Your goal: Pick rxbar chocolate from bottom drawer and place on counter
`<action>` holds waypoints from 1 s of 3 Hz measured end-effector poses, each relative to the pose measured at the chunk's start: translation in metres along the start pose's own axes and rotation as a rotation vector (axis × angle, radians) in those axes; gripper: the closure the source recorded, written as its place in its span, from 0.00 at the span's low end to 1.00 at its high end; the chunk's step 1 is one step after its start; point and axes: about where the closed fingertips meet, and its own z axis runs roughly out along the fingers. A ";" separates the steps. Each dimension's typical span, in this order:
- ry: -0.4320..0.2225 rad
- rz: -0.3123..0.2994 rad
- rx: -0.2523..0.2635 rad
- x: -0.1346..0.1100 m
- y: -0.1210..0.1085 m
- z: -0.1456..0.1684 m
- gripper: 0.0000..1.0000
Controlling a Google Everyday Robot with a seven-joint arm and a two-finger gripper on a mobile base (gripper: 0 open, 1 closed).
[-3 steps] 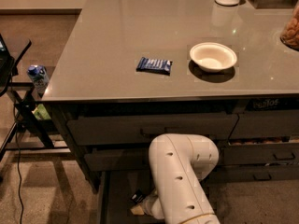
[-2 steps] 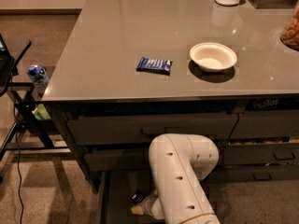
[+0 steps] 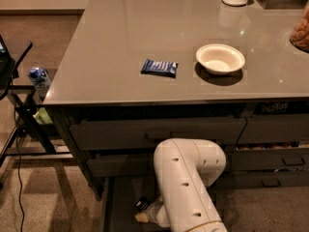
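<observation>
Reaching into the open bottom drawer (image 3: pixel 120 202), the pincer (image 3: pixel 144 212) is found low beside the white arm (image 3: pixel 186 187); whether it is open or closed cannot be told. A small dark item, taken as the rxbar chocolate (image 3: pixel 141 204), is noted at its tip; long axis and print cannot be made out. On the tabletop (image 3: pixel 120 33) a blue-wrapped bar (image 3: pixel 159 67) lies lengthwise left to right, near a white bowl (image 3: pixel 220 58).
</observation>
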 end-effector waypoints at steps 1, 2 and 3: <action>0.000 0.000 0.000 0.000 0.000 0.000 1.00; 0.000 0.000 0.000 -0.005 0.001 -0.008 1.00; 0.000 0.000 0.000 -0.010 0.002 -0.015 1.00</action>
